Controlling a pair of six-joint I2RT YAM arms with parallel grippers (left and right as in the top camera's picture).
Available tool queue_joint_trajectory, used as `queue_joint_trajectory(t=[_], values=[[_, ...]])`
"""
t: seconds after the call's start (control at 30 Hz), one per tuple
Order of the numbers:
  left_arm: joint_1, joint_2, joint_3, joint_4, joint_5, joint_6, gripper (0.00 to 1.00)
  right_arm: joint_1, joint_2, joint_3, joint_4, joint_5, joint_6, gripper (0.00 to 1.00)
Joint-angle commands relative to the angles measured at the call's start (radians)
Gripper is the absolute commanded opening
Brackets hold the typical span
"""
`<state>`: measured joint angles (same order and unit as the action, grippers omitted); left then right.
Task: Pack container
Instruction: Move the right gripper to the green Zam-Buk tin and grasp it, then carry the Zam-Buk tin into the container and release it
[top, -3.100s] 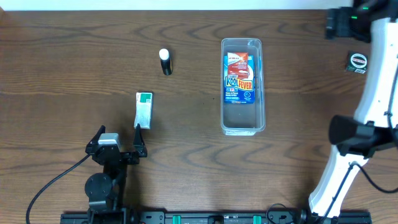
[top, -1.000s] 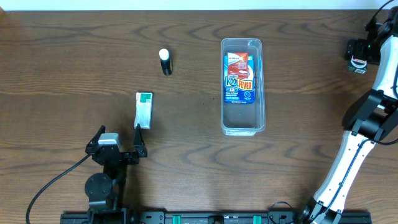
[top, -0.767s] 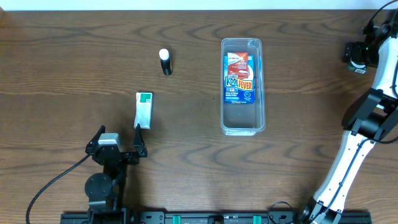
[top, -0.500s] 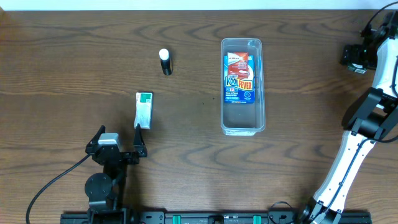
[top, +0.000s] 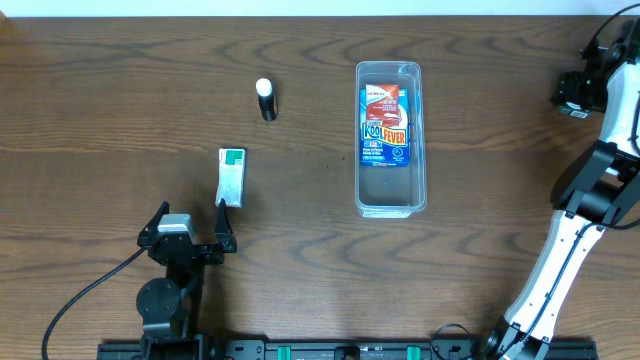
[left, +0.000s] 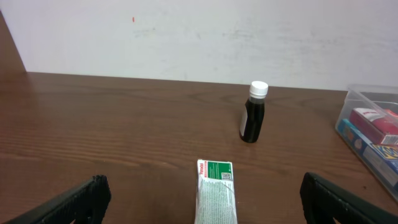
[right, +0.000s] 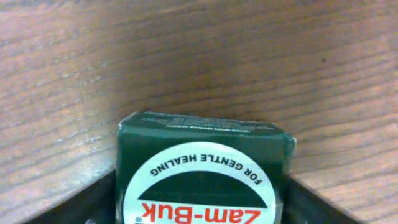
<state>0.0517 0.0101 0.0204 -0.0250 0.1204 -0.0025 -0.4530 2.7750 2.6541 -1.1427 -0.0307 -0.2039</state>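
Note:
The container (top: 391, 206) is a long clear bin right of the table's middle, and it also shows in the left wrist view (left: 368, 98). A blue "Kool Fever" box (top: 385, 125) lies inside it. My right gripper (top: 574, 92) is at the far right and back of the table. In the right wrist view the right gripper (right: 202, 208) is closing on a dark green "Zam-Buk" box (right: 205, 140). My left gripper (top: 190, 238) is open and empty at the front left. A white and green box (top: 231, 176) lies just beyond it.
A small dark bottle with a white cap (top: 266, 100) stands upright at the back, left of the container, and it also shows in the left wrist view (left: 254, 115). The white and green box (left: 216, 196) lies just beyond the open left fingers (left: 202, 194).
The right gripper came from the back right corner down onto the Zam-Buk box, then shifted slightly left and back right. The left arm and other items have not moved.

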Motion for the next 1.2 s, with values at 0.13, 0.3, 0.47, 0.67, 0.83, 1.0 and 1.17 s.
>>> queue_joint_trajectory(t=[0.13,0.3,0.47,0.67,0.83,1.0,1.17], values=[[0.006,-0.006,-0.016,-0.035,0.011,0.006,0.98,-0.01,0.024,-0.01,0.002,0.004,-0.002,0.61],[0.006,-0.006,-0.016,-0.035,0.011,0.006,0.98,-0.01,0.016,-0.01,-0.007,0.004,0.009,0.62],[0.006,-0.006,-0.016,-0.034,0.011,0.006,0.98,-0.007,-0.023,-0.009,-0.018,-0.009,0.032,0.63],[0.006,-0.006,-0.016,-0.035,0.011,0.006,0.98,0.008,-0.111,-0.007,-0.048,-0.13,0.044,0.61],[0.006,-0.006,-0.016,-0.035,0.011,0.006,0.98,0.032,-0.182,-0.007,-0.095,-0.198,0.102,0.6],[0.006,-0.006,-0.016,-0.035,0.011,0.006,0.98,0.082,-0.267,-0.007,-0.164,-0.317,0.103,0.59],[0.006,-0.006,-0.016,-0.035,0.011,0.006,0.98,0.167,-0.36,-0.007,-0.237,-0.364,0.125,0.59]])
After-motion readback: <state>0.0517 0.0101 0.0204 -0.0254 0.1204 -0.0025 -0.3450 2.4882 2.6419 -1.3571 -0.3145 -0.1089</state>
